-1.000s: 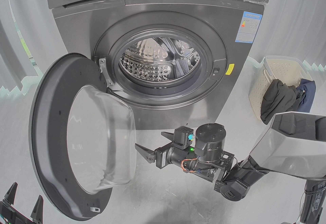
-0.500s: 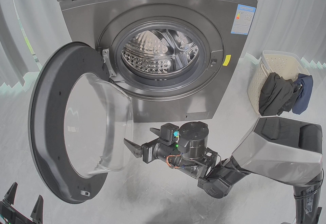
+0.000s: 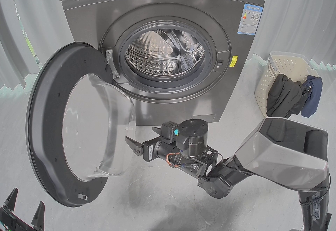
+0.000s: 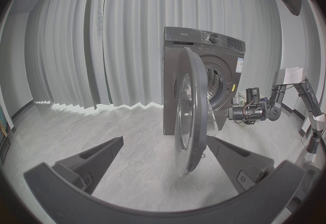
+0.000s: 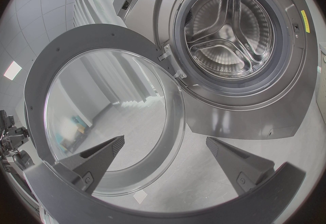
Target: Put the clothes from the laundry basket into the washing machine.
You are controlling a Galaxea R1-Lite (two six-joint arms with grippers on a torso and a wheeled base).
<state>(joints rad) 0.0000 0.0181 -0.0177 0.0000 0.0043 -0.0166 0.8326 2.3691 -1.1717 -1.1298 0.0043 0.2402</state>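
Pale grey floor [image 3: 157,203] and pleated curtains [image 3: 304,11] all round, washing machine [image 3: 98,18] planted upper centre of the head view, drum [image 3: 162,54] bare and shining, nothing loaded yet. Down at lower left, door [image 3: 49,109] flung wide, its clear glass bowl [image 3: 101,126] bulging toward centre frame. Low at centre, right gripper [image 3: 140,134], fingers spread apart, holding nothing, tips just beside that glass bowl and pointed at it. Tucked in the bottom left corner, left gripper [image 3: 27,197], fingers likewise apart and empty. Over at the right edge, laundry basket [image 3: 280,61], well apart from both grippers, black garment [image 3: 283,97] and navy garment [image 3: 313,97] draped over its rim, half spilling out. Looks like the very start of the job, with a long reach across to the right edge to come. Biggest worry: clipping the glass bowl with a fingertip on the swing away, so close to it now. Next worry: pinching only a loose fold at the rim and tipping the light-looking basket over, or hauling both garments out in a tangle and dropping one on the floor short of the drum.
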